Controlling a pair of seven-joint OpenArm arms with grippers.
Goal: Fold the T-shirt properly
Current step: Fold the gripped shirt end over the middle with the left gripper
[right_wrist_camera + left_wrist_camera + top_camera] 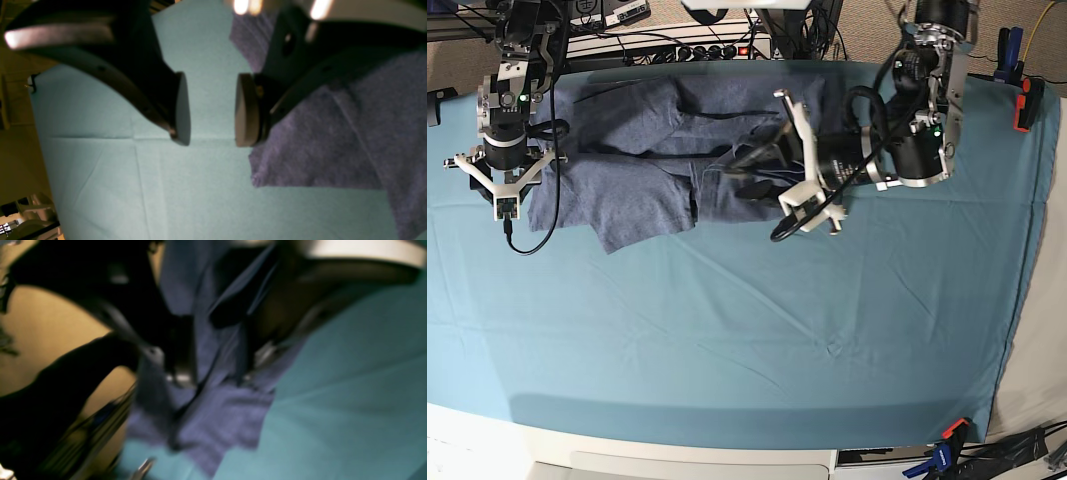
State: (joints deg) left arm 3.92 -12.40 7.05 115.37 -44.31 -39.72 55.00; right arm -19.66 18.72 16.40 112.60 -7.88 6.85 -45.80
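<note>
The blue-grey T-shirt (627, 190) lies rumpled and spread sideways across the back of the table; no lettering shows. My left gripper (749, 170) reaches in from the right at the shirt's middle. In the blurred left wrist view it (215, 371) is partly open and closing, over the T-shirt (217, 413). My right gripper (505, 175) points down at the shirt's left end. In the right wrist view it (211, 110) is open and empty, with bare cloth between the pads and the T-shirt's edge (333, 133) under the right finger.
A plain teal cloth (727, 330) covers the whole table. A clamp (1025, 100) holds it at the back right and blue clamps (942, 450) at the front right. A power strip and cables (677, 45) run behind the back edge.
</note>
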